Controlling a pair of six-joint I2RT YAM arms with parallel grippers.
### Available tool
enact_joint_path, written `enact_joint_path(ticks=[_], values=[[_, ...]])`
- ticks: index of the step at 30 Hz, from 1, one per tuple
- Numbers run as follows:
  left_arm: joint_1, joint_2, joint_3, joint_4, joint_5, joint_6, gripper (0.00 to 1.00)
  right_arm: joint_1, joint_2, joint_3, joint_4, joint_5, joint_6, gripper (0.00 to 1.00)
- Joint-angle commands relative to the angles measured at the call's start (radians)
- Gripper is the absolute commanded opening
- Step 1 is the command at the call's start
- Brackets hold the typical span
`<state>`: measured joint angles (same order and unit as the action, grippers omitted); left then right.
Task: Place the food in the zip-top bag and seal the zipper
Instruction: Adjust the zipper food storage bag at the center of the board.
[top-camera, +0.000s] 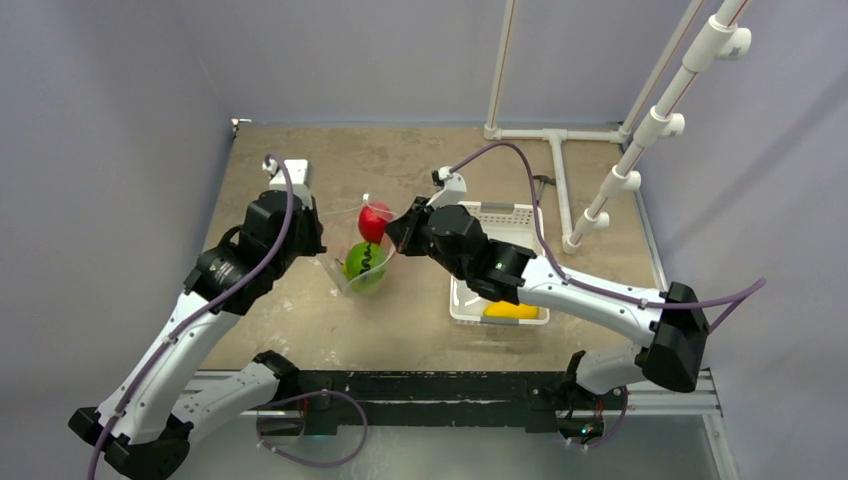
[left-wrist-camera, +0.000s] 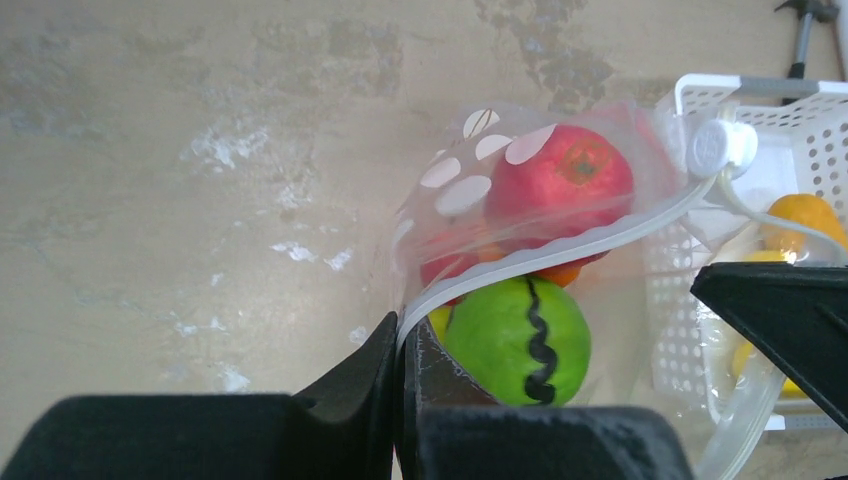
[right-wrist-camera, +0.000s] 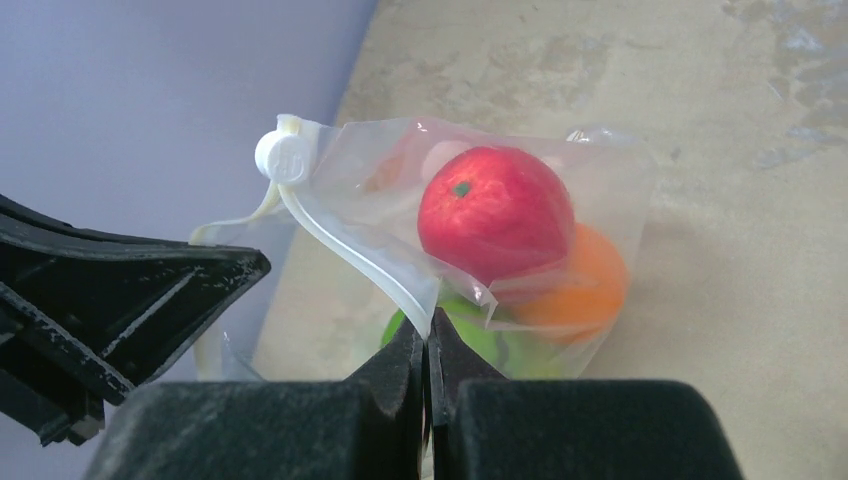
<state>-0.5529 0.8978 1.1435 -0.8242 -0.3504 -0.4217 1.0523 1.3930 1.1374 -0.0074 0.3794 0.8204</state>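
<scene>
Now shows left gripper (left-wrist-camera: 398, 332) at 9 o'clock, right gripper (right-wrist-camera: 425, 338) at 3 o'clock, both pinched on stiffer zipper (right-wrist-camera: 345, 252) of limp, probably slippery zip-top bag (right-wrist-camera: 610, 185).

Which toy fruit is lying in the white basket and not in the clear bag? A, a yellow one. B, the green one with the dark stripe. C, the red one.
A: a yellow piece lies in the white basket, while the red fruit and the striped green one sit inside the clear bag.
</scene>
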Motion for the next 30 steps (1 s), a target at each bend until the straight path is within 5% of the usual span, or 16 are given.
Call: enact_joint_path(ticks=[1,7,18,30], values=[[-0.004,0.047,-0.156,0.109,0.086,-0.106,0.00,-0.029,0.059,-0.064,0.002,-0.006,-0.013,0.00],[-0.003,0.116,-0.297,0.226,0.115,-0.165,0.00,-0.044,0.134,-0.096,0.022,-0.013,-0.003,0.00],[-0.003,0.004,-0.022,0.087,0.053,-0.086,0.00,-0.044,-0.076,0.031,-0.143,0.155,-0.026,0.00],[-0.002,0.010,-0.070,0.103,-0.039,-0.061,0.00,-0.063,-0.041,-0.098,-0.057,0.072,-0.020,0.00]])
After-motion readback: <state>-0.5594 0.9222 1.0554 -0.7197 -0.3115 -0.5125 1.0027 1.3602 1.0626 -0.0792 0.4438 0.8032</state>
